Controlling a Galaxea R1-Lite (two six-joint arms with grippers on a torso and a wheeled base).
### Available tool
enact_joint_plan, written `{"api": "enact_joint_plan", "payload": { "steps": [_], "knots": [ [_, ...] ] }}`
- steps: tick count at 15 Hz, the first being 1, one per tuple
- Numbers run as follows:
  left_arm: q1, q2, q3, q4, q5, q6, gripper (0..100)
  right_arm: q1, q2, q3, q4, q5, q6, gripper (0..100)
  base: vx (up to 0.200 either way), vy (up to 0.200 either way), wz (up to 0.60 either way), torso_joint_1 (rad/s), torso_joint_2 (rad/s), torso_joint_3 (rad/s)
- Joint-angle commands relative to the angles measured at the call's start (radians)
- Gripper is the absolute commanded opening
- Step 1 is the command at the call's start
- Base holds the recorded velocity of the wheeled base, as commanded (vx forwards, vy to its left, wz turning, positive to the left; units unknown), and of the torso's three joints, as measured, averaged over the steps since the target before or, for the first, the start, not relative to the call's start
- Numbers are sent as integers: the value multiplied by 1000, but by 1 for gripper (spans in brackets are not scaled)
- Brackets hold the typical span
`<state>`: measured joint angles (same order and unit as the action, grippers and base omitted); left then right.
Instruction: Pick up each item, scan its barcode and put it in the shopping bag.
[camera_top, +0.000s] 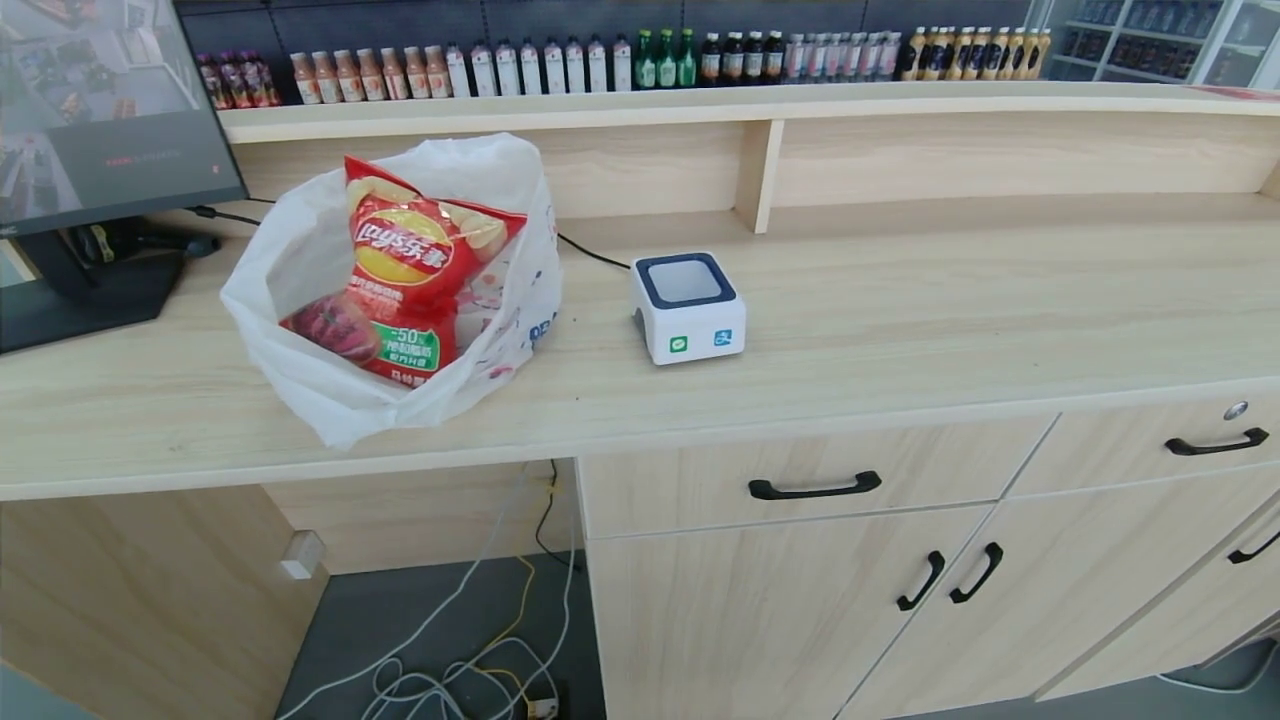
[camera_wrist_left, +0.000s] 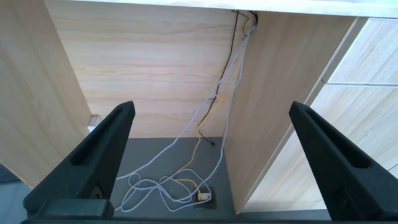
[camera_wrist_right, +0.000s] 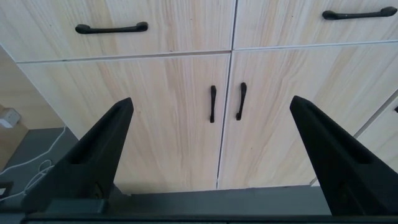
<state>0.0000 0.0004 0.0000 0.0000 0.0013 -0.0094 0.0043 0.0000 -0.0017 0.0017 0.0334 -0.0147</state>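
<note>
Black fingers (camera_wrist_left: 93, 168) of left gripper (camera_wrist_left: 210, 109) nearest, spread wide apart. Faces the kneehole under the counter (camera_top: 900, 320); beyond the tips, loose cables (camera_wrist_left: 186, 183) hanging down the back panel and coiling on the dark floor. Right gripper (camera_wrist_right: 210, 102) likewise wide apart at the fingers (camera_wrist_right: 93, 162). Faces the cabinet doors (camera_wrist_right: 174, 124), with two upright black handles (camera_wrist_right: 212, 112) straight ahead between the tips and a drawer handle (camera_wrist_right: 112, 28) higher, toward one finger.

Chips (camera_top: 405, 270) in the bag (camera_top: 300, 340), upright, red top poking above the white rim. Bag on the counter over the kneehole, above the left gripper's level, well apart from both grippers. Scanner (camera_top: 687, 305) just beside the bag on the side toward the right gripper, not touching it, window up, over the drawer above those doors. Black cord (camera_top: 595, 253) from scanner's rear running behind the bag. Farther back from both grippers: monitor (camera_top: 100, 100) on the left gripper's side, row of bottles (camera_top: 620, 60) along the rear shelf.
</note>
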Motion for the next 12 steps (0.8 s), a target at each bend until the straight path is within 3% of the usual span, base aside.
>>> {"api": "enact_joint_plan", "payload": {
  "steps": [1,12],
  "knots": [
    [0,0,0,0,0,0,100,0,2,0,0,0,-8,100,0,-200,0,-17,-2,-2],
    [0,0,0,0,0,8,100,0,2,0,0,0,1,100,0,0,0,0,0,0]
  ]
}}
